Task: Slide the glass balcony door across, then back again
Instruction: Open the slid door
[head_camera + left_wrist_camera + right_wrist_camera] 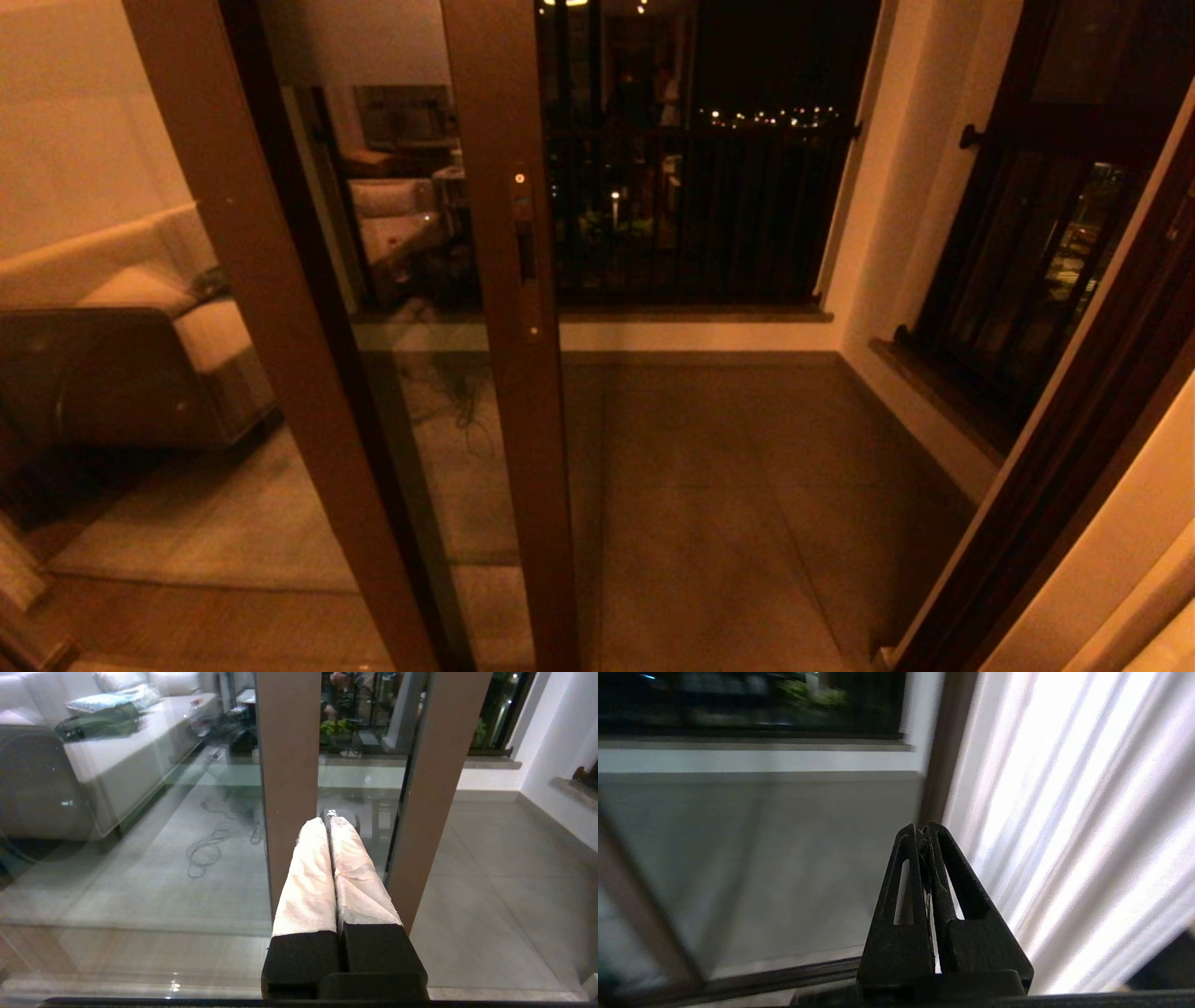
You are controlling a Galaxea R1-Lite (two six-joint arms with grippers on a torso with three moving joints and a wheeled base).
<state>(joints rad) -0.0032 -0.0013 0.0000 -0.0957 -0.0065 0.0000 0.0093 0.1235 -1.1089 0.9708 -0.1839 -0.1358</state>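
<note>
Head view: door [509,355] parked left of centre, stile with handle slot [526,252] overlapping the fixed pane [233,308], doorway to the balcony floor [728,504] open on the right; no arm in sight, so any reach for the slot starts from well away and could land on the flat stile and skid off. Left wrist view: left hand [331,820] clenched on nothing, padded fingers [310,868] pressed together, aimed between two brown stiles near the glass; parked, yet close enough that a stray move could bump the pane. Right wrist view: right hand [923,828] also clenched and empty, blurred, pointing toward the curtain [1064,812] beside the frame, far from the door; risk of snagging the folds, or of pushing glass rather than frame and leaving the door unmoved.
</note>
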